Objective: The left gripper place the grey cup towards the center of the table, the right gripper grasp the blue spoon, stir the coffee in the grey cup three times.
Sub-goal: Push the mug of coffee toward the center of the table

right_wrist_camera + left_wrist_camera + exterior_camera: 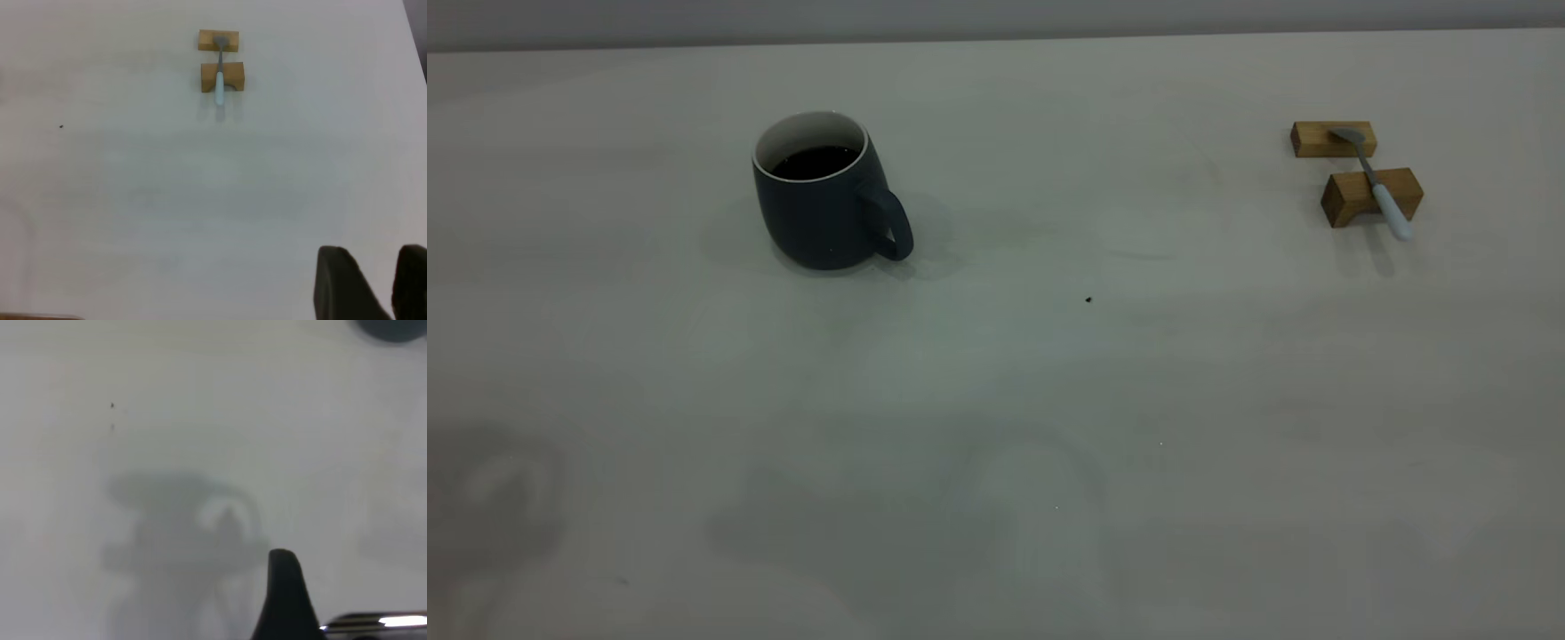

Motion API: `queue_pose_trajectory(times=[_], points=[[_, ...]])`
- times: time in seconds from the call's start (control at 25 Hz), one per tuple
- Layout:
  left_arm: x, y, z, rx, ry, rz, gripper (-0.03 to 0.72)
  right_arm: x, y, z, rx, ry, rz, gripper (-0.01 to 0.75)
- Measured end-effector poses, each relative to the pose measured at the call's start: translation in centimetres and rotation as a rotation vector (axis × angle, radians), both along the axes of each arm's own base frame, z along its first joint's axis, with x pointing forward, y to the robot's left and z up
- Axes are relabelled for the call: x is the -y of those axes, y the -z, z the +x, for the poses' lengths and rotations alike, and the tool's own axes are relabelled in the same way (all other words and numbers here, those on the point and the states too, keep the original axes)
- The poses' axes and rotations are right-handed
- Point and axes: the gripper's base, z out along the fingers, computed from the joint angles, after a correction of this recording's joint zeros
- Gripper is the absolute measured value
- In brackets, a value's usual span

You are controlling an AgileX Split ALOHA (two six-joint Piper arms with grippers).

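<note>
The grey cup (827, 191) stands upright at the table's (996, 400) left back, its handle turned toward the centre, and dark coffee (814, 162) lies inside. The blue spoon (1376, 182) rests across two tan wooden blocks at the right back, bowl on the far block. Neither arm shows in the exterior view. My left gripper (347, 597) hovers open over bare table, one finger (283, 587) showing; only an edge of the cup (393, 328) is in that view, well apart. My right gripper (377, 267) is part open, empty and far from the spoon (219, 83).
The far wooden block (1332, 140) and the arched near block (1368, 196) hold the spoon off the surface. A tiny dark speck (1088, 300) marks the table near its middle. The table's right edge (415, 40) runs well clear of the blocks.
</note>
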Motion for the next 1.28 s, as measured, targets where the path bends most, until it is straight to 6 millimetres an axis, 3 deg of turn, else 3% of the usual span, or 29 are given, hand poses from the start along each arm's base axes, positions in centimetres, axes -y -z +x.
queue_pose_trajectory(times=[0.32,0.76,1.04,1.28], points=[[-0.3,4.3,10.2,-0.118,0.178,0.076,0.585,0.0,0.0,0.0,0.0,0.0,0.0,0.238],[-0.5,11.0,20.7,-0.142,0.705,0.281,0.585,0.0,0.0,0.0,0.0,0.0,0.0,0.238],[0.4,16.0,25.4,-0.082,1.008,0.302,0.585,0.0,0.0,0.0,0.0,0.0,0.0,0.238],[2.7,18.8,26.9,0.014,1.268,0.232,0.585,0.0,0.0,0.0,0.0,0.0,0.0,0.238]])
